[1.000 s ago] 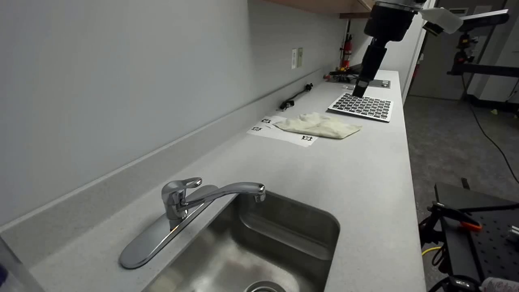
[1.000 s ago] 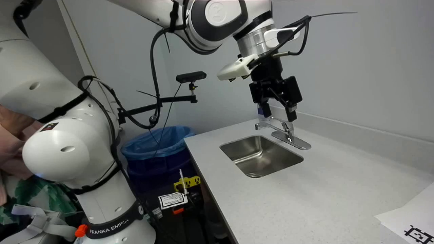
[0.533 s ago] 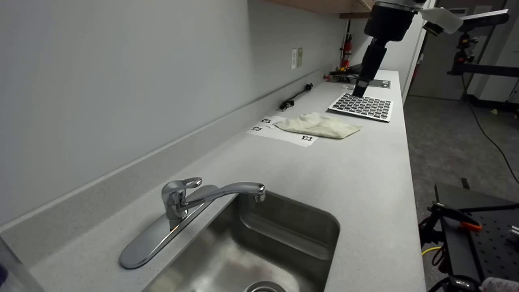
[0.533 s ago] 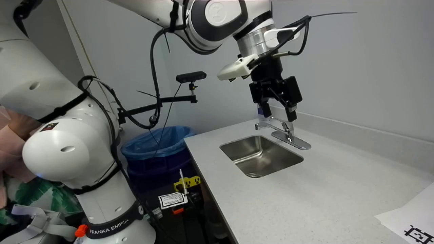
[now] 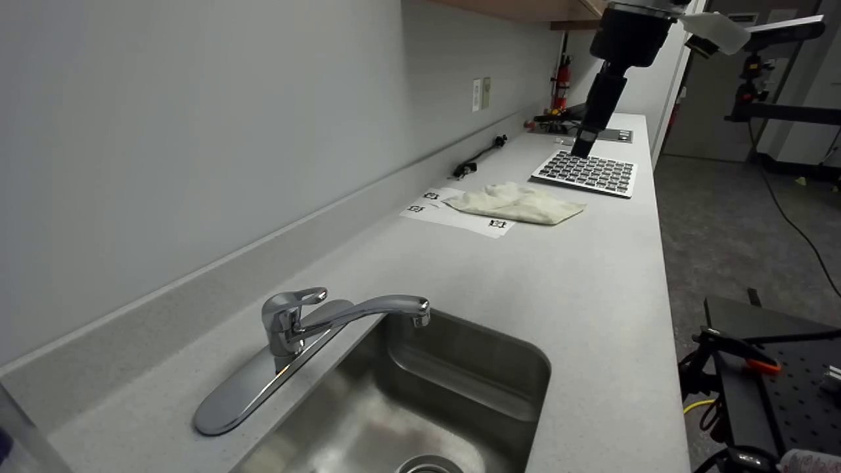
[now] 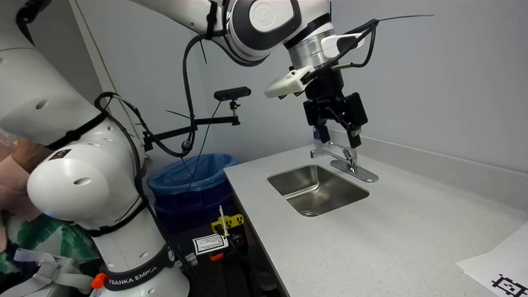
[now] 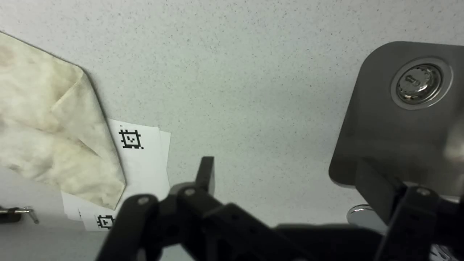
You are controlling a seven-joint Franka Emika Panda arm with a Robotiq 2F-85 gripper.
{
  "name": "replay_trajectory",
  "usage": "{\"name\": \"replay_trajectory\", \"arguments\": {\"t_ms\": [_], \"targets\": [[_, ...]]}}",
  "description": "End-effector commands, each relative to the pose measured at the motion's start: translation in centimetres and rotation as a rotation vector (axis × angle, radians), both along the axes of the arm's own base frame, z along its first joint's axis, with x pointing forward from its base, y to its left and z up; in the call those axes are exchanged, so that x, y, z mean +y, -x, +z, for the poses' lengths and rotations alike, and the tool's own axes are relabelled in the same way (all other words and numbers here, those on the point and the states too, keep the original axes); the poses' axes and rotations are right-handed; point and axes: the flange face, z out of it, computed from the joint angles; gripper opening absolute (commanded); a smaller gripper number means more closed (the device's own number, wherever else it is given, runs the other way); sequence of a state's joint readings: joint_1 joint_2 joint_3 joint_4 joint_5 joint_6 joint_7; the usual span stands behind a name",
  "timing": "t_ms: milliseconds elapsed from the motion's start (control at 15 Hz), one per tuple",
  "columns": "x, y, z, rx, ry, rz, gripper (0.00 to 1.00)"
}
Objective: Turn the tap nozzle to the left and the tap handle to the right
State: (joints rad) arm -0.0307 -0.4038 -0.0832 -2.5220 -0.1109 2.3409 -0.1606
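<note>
The chrome tap nozzle arches from the faucet's base out over the sink, its tip bent down; it also shows in an exterior view. The chrome tap handle tops the round base and points to the same side as the nozzle. My gripper is open and empty, held in the air above the counter and apart from the faucet; it also shows in an exterior view. In the wrist view, its fingers are wide apart. There a finger hides most of the faucet; one end of its base plate shows.
A steel sink is set in the counter beside the faucet. A pale cloth lies on marker papers. A patterned board lies farther along. A wall with a backsplash runs behind the faucet. A blue-lined bin stands past the counter's edge.
The arm, gripper, tap nozzle and tap handle have not visibly moved. Only a person's arm at the far left edge of an exterior view has shifted slightly.
</note>
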Motion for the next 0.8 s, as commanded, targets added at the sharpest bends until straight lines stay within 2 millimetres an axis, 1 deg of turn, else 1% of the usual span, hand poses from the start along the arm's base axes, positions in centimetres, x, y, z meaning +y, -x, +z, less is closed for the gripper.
{"name": "replay_trajectory", "arguments": {"t_ms": [0, 733], "targets": [[0.01, -0.01, 0.06, 0.001, 0.000, 0.000, 1.00], [0.01, -0.01, 0.05, 0.002, -0.001, 0.006, 1.00]]}}
